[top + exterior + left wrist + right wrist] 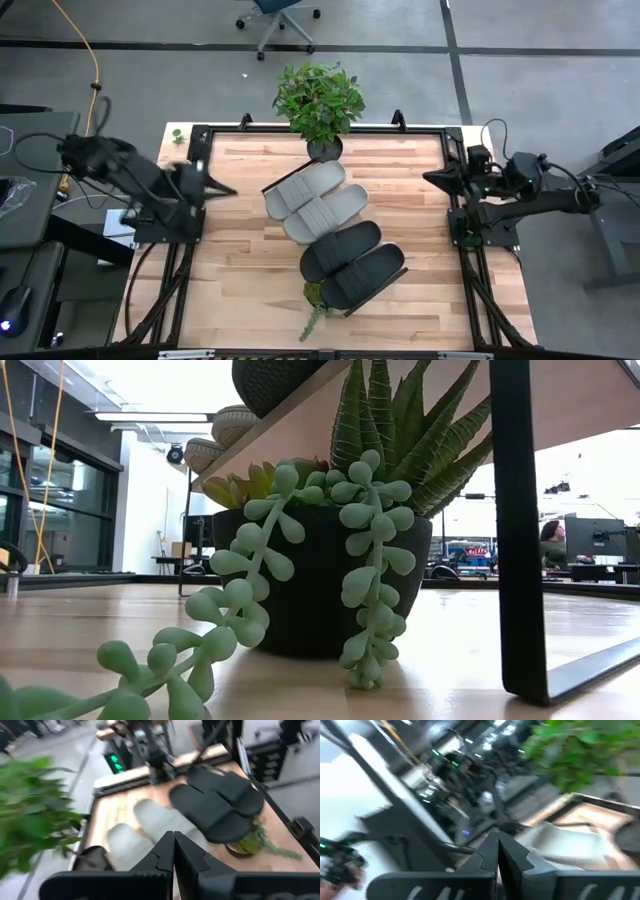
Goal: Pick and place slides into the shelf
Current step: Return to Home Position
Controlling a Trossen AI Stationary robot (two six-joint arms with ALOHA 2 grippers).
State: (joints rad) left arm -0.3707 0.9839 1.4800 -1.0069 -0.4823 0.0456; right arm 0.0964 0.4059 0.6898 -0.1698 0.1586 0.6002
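Both arms sit off the work, one at each side edge of the counter.

- left pincer: at the left edge, pointing inward. Left wrist view shows the two fingers pressed together, nothing between them.
- right pincer: at the right edge, pointing inward and well apart from the slides. Right wrist view shows the fingers meeting tip to tip, empty. That view is motion-blurred, so little else reads.

All four slides are on the shelf, in one diagonal row across mid-counter, side by side and touching.
- grey slides: the two at the far end, nearest the leafy potted plant. The outer one lies just beside its pot.
- black slides: the two at the near end. The last one sits over the succulent pot.

From above, the slides cover nearly the whole board. The low view shows its pale underside slanting across the top of the picture, with slide edges above it. The dark frame leg stands on the counter. The succulent pot sits under the board, its bead-like strands trailing onto the wood.
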